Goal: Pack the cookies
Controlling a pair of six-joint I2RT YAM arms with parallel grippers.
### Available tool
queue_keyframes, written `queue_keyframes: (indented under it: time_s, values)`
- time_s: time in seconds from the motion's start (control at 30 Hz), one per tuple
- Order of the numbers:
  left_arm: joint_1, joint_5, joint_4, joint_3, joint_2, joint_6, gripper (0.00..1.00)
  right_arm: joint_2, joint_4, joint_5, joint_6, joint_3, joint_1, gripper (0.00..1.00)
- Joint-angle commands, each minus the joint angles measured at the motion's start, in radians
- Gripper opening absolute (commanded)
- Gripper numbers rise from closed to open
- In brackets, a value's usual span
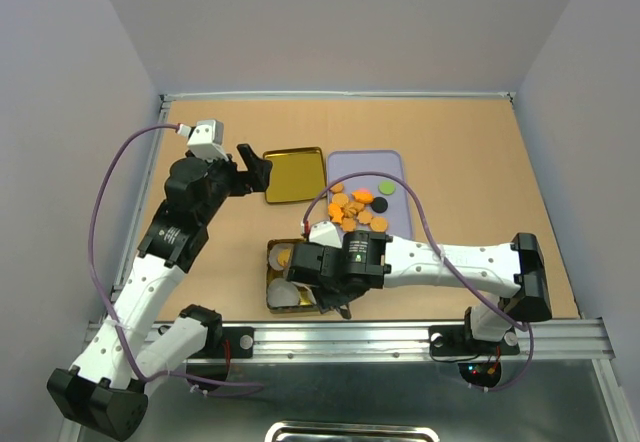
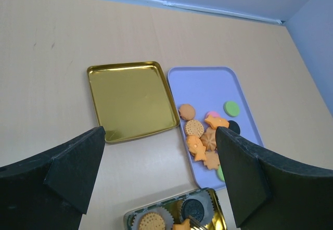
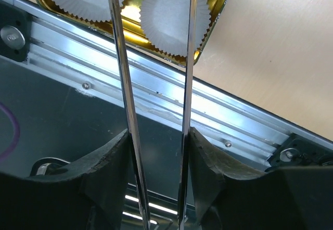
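The step in hand is judged to be the placing of a cookie into the tin [image 3: 222,3], which lies at the near edge of the worktop [image 2: 52,58]. Metal tongs [image 3: 120,58] are clamped between the right fingers [image 3: 104,173], and their two blades are spread apart above the white paper cups [image 3: 174,14]. The tips are cut off by the frame, so whether a cookie is carried cannot be told. For a clean drop, the tips should be centred over one bare cup and lowered close before the squeeze is eased, so that no pleats are crushed and no cup is dragged.

The left fingers [image 2: 67,173] are spread wide with nothing between them, near the gold lid [image 2: 132,100], which holds nothing. Most cookies [image 2: 200,136] are clustered on the lavender tray [image 2: 203,84] beside the lid. In the tin, a round orange cookie and a dark one are seen in cups, and at least two cups are bare.
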Motion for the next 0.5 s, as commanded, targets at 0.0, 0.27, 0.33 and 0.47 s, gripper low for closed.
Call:
queue_keyframes:
  time_s: [0.0,0.27,0.33,0.47]
  values:
    - [-0.005,0.004,0.046,0.014,0.004,0.016,0.99,-0.004,0.012,0.045,-0.012,0.085,0.002,0.51]
    - [-0.005,-0.001,0.063,0.006,0.015,0.026,0.99,-0.032,-0.038,0.047,0.002,0.119,0.002,0.51]
    - [-0.005,-0.001,0.067,0.004,0.021,0.026,0.99,-0.039,-0.049,0.047,0.005,0.141,0.003,0.51]
    - [-0.005,-0.002,0.078,0.012,0.03,0.03,0.99,-0.056,-0.135,0.069,0.028,0.222,0.002,0.51]
